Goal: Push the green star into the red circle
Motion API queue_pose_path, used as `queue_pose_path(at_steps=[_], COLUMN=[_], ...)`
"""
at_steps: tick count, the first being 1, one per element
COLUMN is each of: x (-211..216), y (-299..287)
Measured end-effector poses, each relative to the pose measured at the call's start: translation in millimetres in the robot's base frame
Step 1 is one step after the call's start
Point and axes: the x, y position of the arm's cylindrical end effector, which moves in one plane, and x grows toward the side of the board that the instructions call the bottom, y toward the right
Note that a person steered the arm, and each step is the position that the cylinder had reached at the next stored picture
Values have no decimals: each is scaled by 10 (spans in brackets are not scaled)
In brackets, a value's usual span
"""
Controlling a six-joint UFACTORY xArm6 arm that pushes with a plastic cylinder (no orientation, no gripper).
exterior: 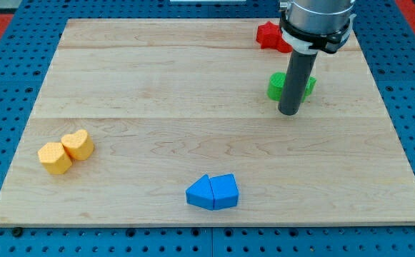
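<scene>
The green star [276, 86] lies on the wooden board at the view's upper right, partly hidden behind my rod. My tip [289, 113] rests on the board just below the star, at its lower edge; I cannot tell if it touches. A red block [270, 36] lies above the star near the board's top edge, partly hidden by the arm, so its shape is unclear.
A yellow hexagon [54, 158] and a yellow heart [78, 145] touch each other at the view's left. Two blue blocks [213, 192] sit together near the bottom edge. The board [157, 93] lies on a blue pegboard table.
</scene>
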Motion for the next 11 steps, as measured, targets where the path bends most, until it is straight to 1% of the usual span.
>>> queue_pose_path(at_steps=[1, 3, 4, 5, 6, 7, 9, 10, 11], x=[37, -431, -616, -705, -705, -821, -1104, -1109, -1204], y=[363, 440, 439, 415, 66, -260, -456, -540, -474])
